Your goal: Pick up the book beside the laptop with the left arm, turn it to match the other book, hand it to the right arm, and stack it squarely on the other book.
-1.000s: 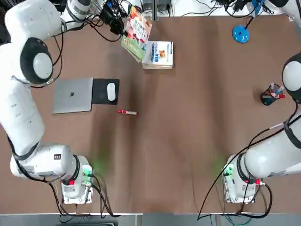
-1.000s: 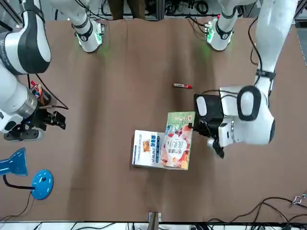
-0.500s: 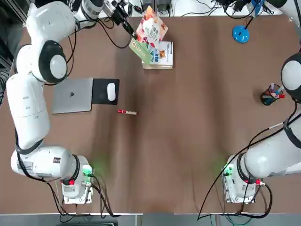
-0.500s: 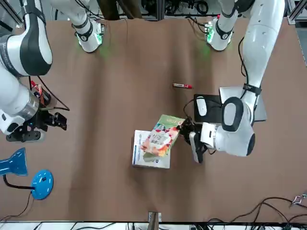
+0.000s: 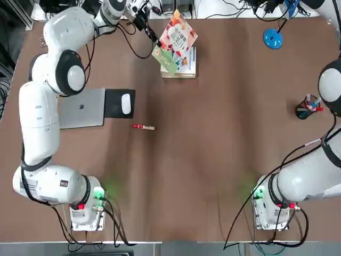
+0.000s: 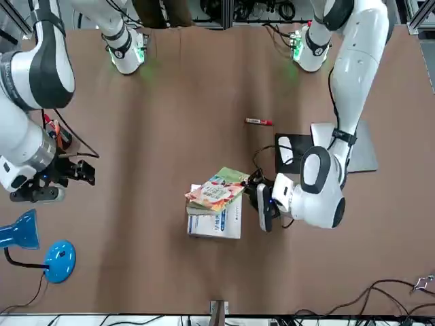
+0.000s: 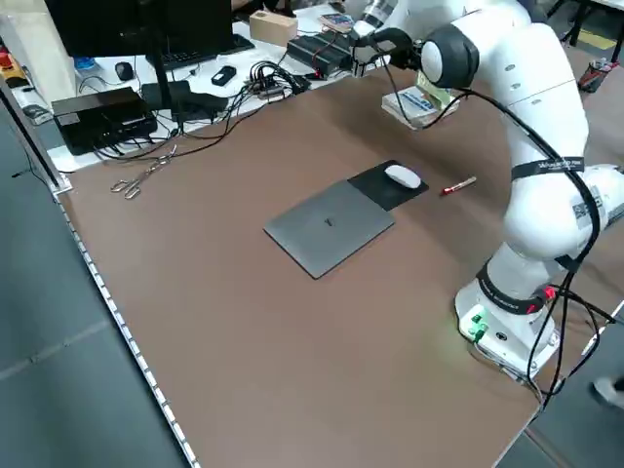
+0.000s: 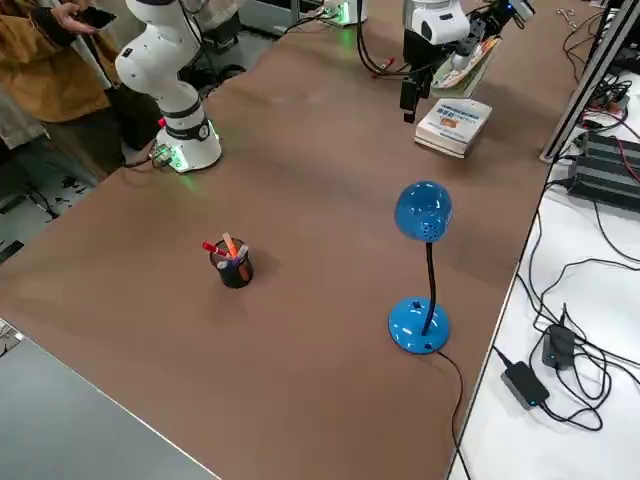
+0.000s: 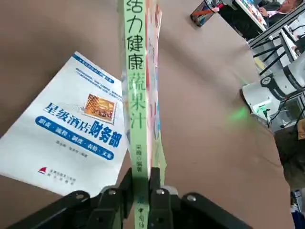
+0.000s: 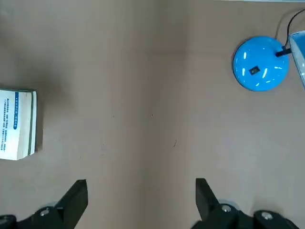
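I have the book [image 5: 176, 41] in the left tool [image 9: 141, 183], clamped on its green spine edge — the wrist view shows both fingers [image 9: 127, 186] pressed flat against the covers at the very end of the spine. It hangs in the air, tilted, over the other book [image 5: 184, 61], which lies flat on the surface [image 5: 224, 133] at the far side, well apart from the laptop [image 5: 82, 108].

It is a thin paperback, so I judge it light and floppy. Held by one end of the spine, the free pages look to splay a little, and the cover would likely sag if I tipped it flat. The glossy cover may be slippery under the pads, though I can't tell if it is creeping. The spine is the stiffest part, so that is where a grip bites best.

For the handover I'd want the right tool [image 10: 138, 195] — fingers spread wide, hanging empty over bare surface well off from the books — to take the opposite edge or the far end of the spine, clear of my left fingers. A hold on loose page edges alone would likely let the book fan open.
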Controlling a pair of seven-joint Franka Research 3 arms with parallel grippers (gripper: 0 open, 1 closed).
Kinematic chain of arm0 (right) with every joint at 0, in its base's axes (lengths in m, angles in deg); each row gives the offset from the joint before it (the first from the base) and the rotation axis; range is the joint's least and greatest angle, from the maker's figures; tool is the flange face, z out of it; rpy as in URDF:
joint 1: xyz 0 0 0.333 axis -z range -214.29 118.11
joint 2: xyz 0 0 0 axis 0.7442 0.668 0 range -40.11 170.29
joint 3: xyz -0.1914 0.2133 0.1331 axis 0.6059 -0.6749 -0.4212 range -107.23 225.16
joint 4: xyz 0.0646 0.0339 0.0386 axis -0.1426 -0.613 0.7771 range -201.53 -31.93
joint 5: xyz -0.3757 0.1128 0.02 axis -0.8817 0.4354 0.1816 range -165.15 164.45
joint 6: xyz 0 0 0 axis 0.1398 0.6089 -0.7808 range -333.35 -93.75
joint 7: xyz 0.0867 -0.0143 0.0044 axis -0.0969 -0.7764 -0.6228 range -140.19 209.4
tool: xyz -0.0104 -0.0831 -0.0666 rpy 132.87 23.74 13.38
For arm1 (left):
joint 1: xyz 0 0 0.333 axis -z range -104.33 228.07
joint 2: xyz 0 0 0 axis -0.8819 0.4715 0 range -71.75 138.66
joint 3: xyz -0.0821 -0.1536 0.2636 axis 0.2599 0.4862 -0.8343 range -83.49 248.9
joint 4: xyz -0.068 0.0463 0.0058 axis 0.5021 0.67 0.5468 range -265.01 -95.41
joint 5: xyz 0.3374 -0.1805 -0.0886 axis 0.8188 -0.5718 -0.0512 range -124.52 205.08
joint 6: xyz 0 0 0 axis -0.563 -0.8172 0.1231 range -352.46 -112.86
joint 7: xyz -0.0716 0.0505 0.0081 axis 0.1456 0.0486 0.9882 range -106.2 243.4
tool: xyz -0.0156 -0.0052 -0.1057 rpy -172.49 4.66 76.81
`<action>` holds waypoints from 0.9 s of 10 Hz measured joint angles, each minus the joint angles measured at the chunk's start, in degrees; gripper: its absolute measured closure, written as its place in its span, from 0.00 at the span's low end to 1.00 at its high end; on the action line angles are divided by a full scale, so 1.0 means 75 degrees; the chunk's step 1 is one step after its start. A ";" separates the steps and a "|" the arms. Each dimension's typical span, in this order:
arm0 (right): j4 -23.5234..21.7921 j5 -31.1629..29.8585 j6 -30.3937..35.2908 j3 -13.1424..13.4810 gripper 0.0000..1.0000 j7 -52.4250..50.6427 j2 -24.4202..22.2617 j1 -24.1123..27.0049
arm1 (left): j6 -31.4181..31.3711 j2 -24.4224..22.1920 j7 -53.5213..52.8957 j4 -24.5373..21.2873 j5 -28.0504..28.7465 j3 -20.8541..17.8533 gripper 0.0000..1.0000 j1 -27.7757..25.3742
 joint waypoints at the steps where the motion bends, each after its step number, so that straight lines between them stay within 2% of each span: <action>1: 0.0000 0.0000 0.0000 -0.0005 0.00 0.0003 0.0001 -0.0017 | 0.0116 0.0173 -0.0050 0.0247 0.0002 -0.0374 0.84 0.0191; 2: 0.0001 0.0000 -0.0001 -0.0007 0.00 0.0006 0.0002 -0.0028 | 0.0144 0.0347 -0.0090 0.0467 0.0003 -0.0660 0.84 0.0366; 4: 0.0001 0.0000 -0.0002 -0.0006 0.00 0.0007 0.0003 -0.0029 | 0.0151 0.0616 -0.0302 0.0701 0.0004 -0.0878 0.84 0.0499; 9: 0.0002 0.0000 -0.0002 -0.0003 0.00 0.0009 0.0003 -0.0029 | 0.0174 0.0743 -0.0606 0.0792 0.0004 -0.1939 0.84 0.1101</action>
